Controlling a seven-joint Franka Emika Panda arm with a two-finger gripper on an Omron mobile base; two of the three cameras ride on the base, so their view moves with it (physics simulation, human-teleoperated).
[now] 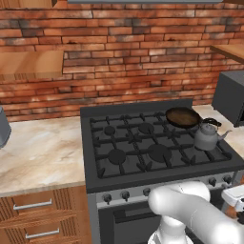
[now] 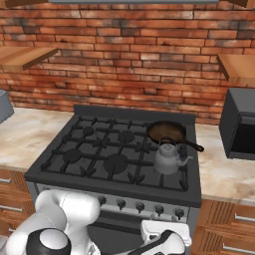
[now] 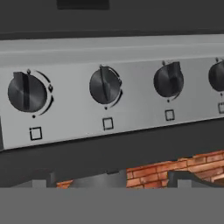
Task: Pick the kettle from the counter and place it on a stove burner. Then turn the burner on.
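Nearest, the hand view faces the range's silver control panel with its row of round black knobs [image 3: 105, 85]; whether the jaws are open or closed cannot be told. Beyond, the small squat grey metal kettle [image 2: 167, 158] sits on the front right black gas burner grate [image 2: 164, 175], apart from the beige marbled counter [image 1: 40, 152]. Just behind it lies the round dark frying pan [image 2: 167, 132].

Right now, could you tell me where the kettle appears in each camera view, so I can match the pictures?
Left base view: the kettle stands at the stove's front right, just in front of the frying pan.
Right base view: right of centre, on the right front grate.
Hand view: partly in the picture, at the bottom edge; it faces the stove knobs.
Shared landmark: the frying pan directly behind the kettle.
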